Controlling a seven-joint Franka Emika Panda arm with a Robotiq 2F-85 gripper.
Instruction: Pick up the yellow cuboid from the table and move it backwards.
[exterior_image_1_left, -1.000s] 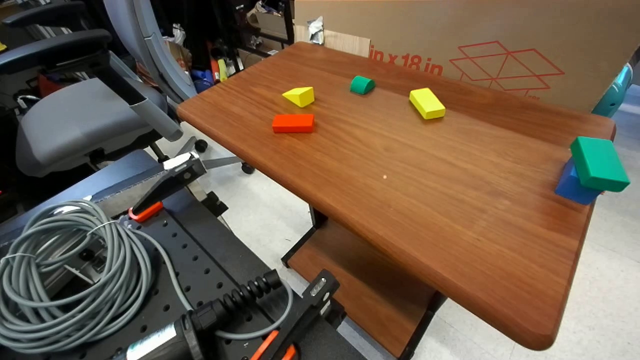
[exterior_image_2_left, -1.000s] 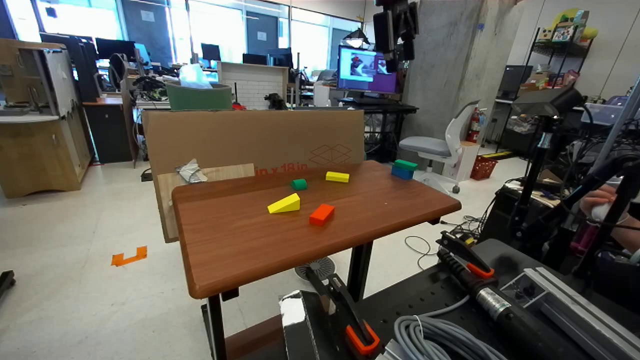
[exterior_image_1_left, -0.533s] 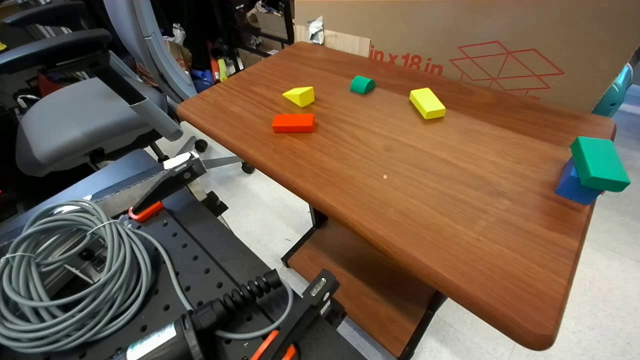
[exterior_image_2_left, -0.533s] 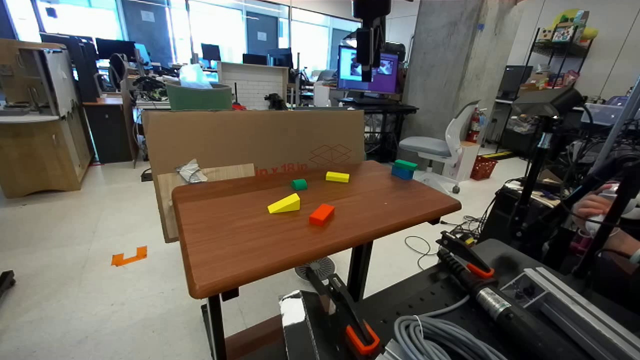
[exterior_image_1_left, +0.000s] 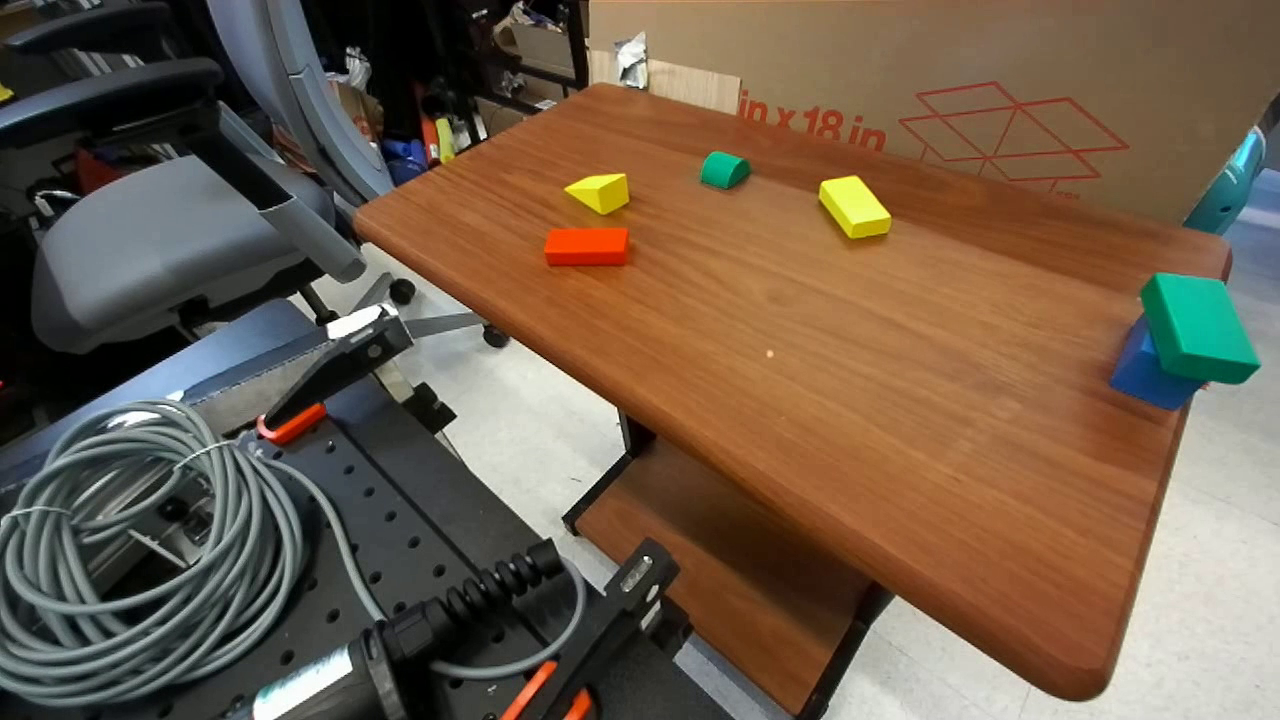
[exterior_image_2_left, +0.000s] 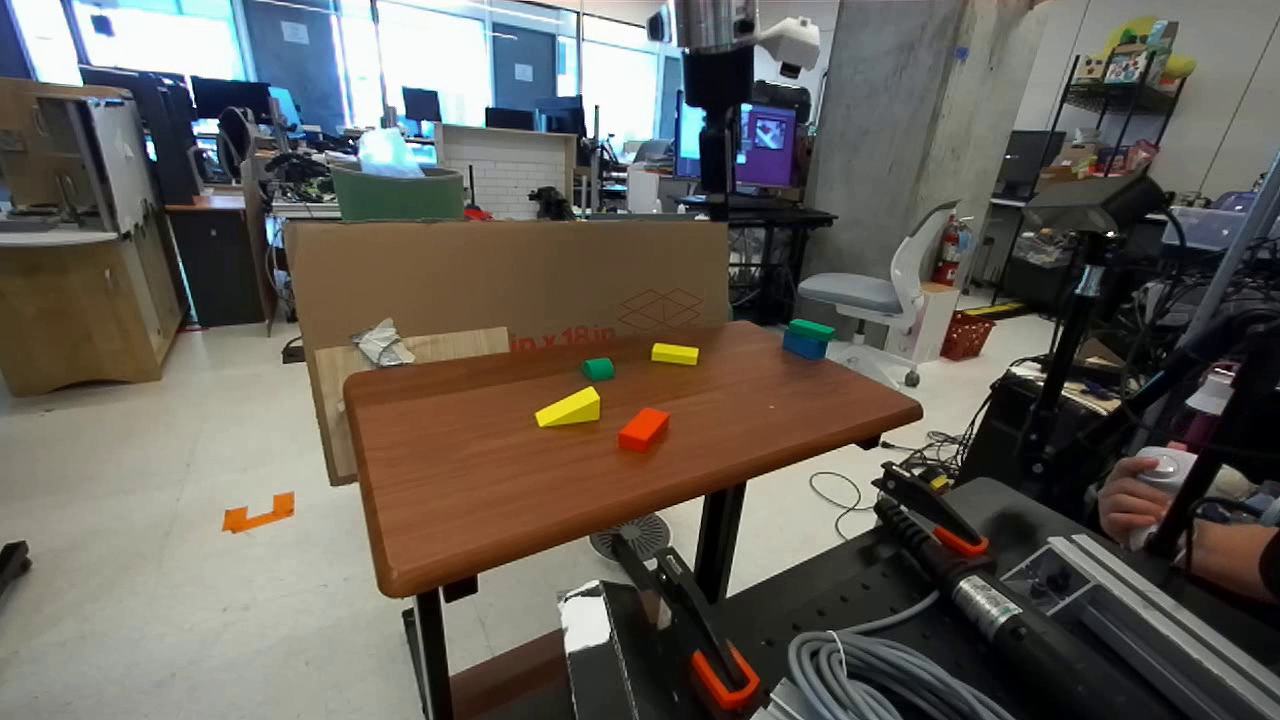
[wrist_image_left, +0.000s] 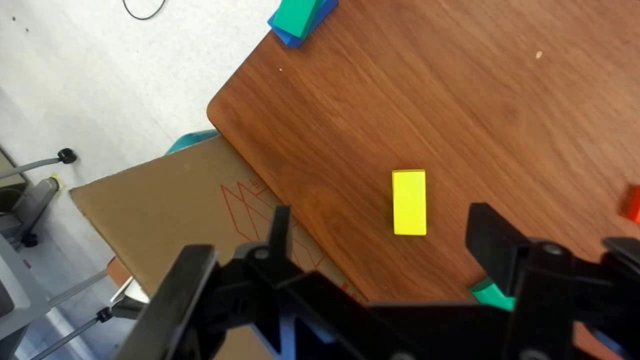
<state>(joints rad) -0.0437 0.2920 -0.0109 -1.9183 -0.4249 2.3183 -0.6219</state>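
Note:
The yellow cuboid lies flat on the reddish-brown table, near its far edge by the cardboard. It shows in both exterior views (exterior_image_1_left: 855, 207) (exterior_image_2_left: 675, 354) and in the wrist view (wrist_image_left: 410, 202). The table also shows in both exterior views (exterior_image_1_left: 800, 420) (exterior_image_2_left: 480, 480) and in the wrist view (wrist_image_left: 350, 100). My gripper (wrist_image_left: 380, 215) is open and empty, its fingers wide apart, with the yellow cuboid seen between and slightly beyond the fingertips. In an exterior view the gripper (exterior_image_2_left: 718, 212) hangs pointing down, well above the table. The gripper is out of the remaining exterior view.
A green half-round block (exterior_image_1_left: 725, 170), a yellow wedge (exterior_image_1_left: 600, 193) and an orange block (exterior_image_1_left: 587, 247) lie on the table. A green block (exterior_image_1_left: 1200, 328) rests on a blue block (exterior_image_1_left: 1150, 370) at one table edge. A cardboard sheet (exterior_image_2_left: 520, 270) stands along the far edge.
In an exterior view my gripper has moved down and to the left and turned so its fingers overlap; more of the arm shows. The blocks have not moved.

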